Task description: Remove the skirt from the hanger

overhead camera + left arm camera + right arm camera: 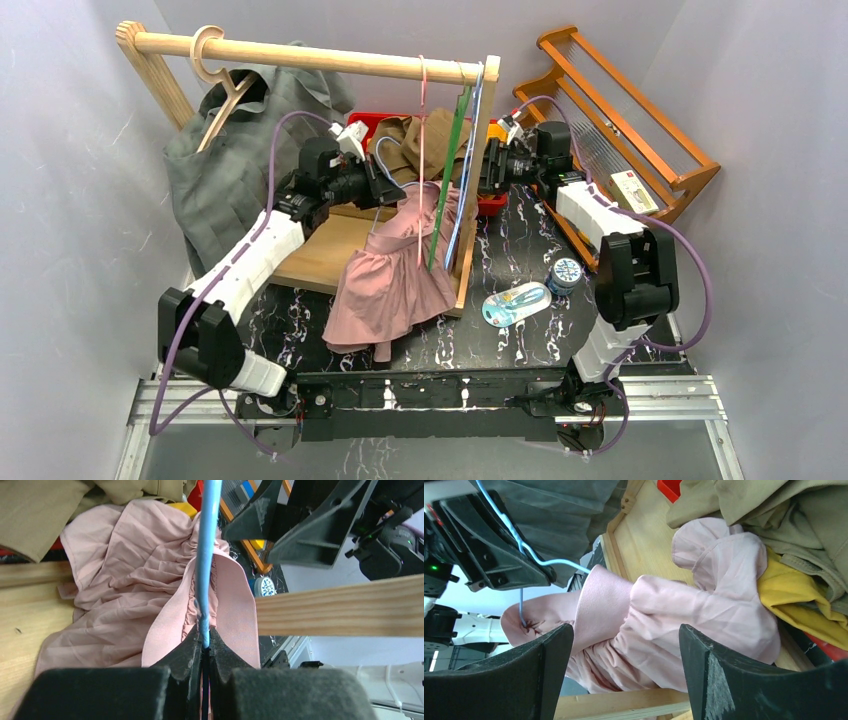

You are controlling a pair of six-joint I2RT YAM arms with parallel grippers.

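Note:
The pink skirt drapes from the clothes rack's wooden base down onto the dark table. Its gathered waistband is threaded on a thin light-blue wire hanger. My left gripper is shut on that wire just above the waistband, and sits at the skirt's top. My right gripper is open, its fingers on either side of the skirt without touching it. It hovers by the rack's right post. The hanger wire runs from the left gripper into the waistband.
A wooden rail carries a grey garment on a wooden hanger, plus green and pink hangers. A red bin behind holds khaki and yellow clothes. At the right are a wooden drying rack, a small blue tub and a scissors pack.

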